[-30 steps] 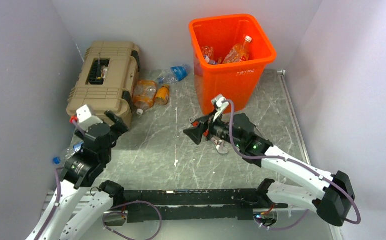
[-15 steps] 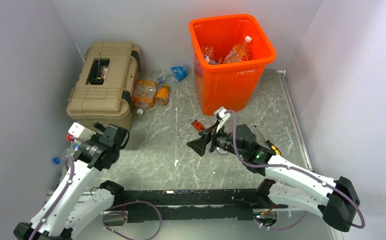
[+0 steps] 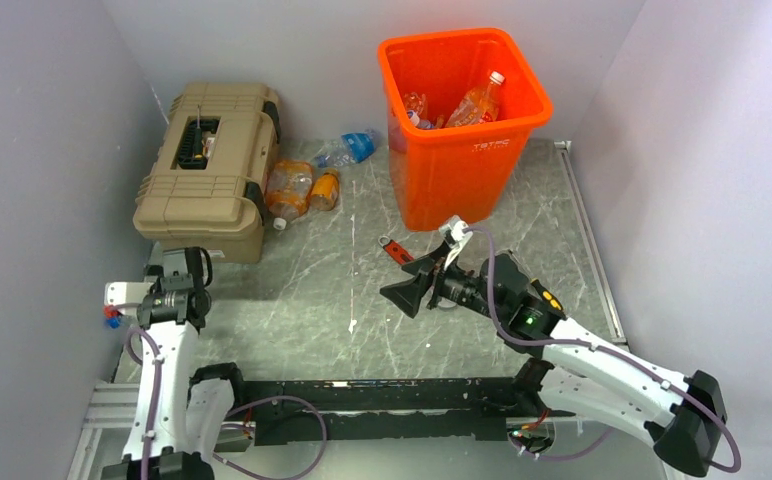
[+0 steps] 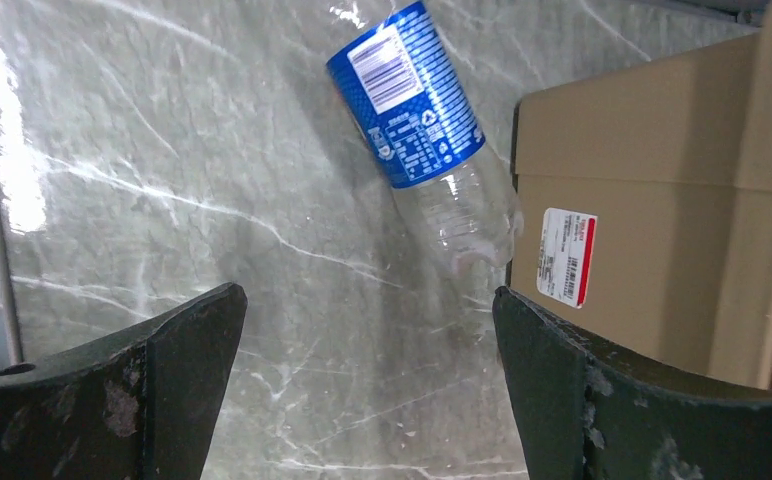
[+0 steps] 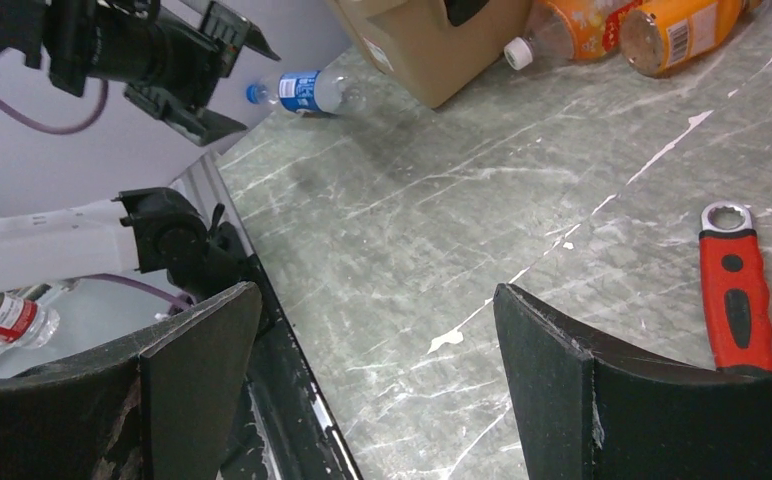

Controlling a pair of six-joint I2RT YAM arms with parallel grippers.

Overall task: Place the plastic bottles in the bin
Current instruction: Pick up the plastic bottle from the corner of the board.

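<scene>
Grey marble table [image 3: 302,290]: left pincer [image 4: 367,300] has pulled back above blue-labelled bottle [image 4: 417,110].

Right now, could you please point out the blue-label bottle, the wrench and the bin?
blue-label bottle [image 4: 407,95], left wrist view, its label
wrench [image 5: 737,300], right wrist view, red handle
bin [image 3: 454,178], top view, front wall

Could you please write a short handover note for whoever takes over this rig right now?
Left pincer: open, empty, above a blue-labelled bottle lying next to the tan toolbox.
Right pincer: open, empty, over the table near the red-handled wrench.
Done: several bottles are in the orange bin.
Left: the blue-labelled bottle, two orange-tinted bottles beside the toolbox, and a clear bottle behind them, left of the bin.
</scene>
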